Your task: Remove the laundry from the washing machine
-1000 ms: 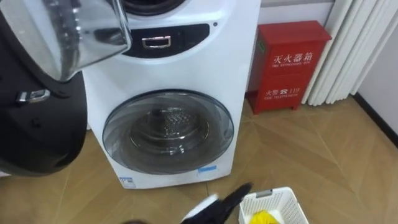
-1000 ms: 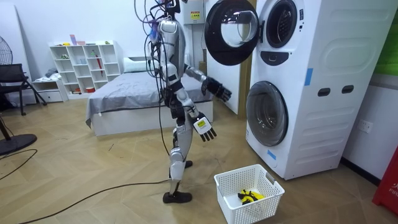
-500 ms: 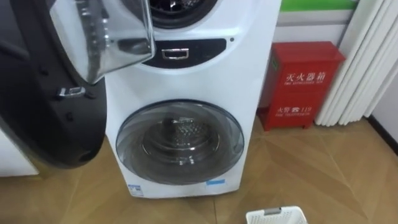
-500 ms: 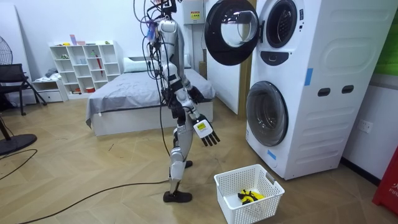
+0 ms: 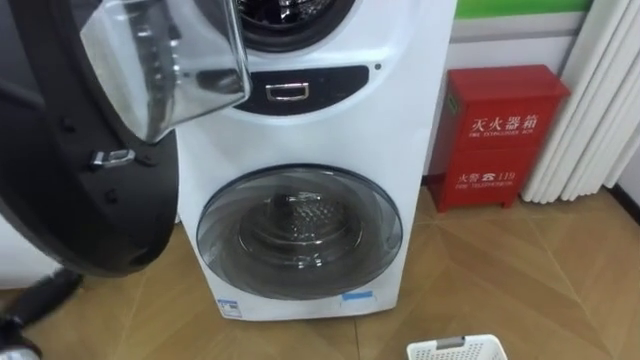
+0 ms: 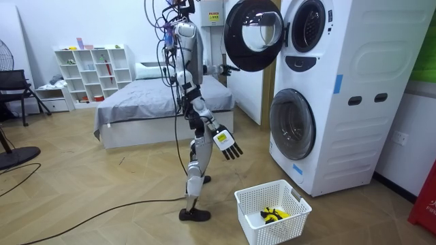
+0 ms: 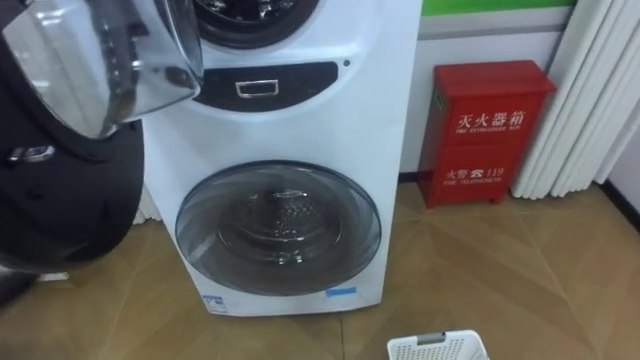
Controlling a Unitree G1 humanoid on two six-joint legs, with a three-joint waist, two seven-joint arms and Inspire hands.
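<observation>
Left hand point(image 6: 223, 69): upper centre of the room view, just beside the edge of the open door point(image 6: 253, 34); you cannot tell how its fingers are set.
Right hand point(image 6: 228, 144): hangs low at centre, fingers spread, holding nothing.
Clothes point(image 6: 272, 214): you'll find a yellow piece in the white basket point(image 6: 283, 228), lower right of centre, below those fingers and well apart from them.
Washing machine point(image 6: 320, 102): right of frame.

Washing machine point(image 6: 340, 102) with upper door point(image 6: 253, 35) open; yellow clothes point(image 6: 273, 215) in basket point(image 6: 269, 233).
</observation>
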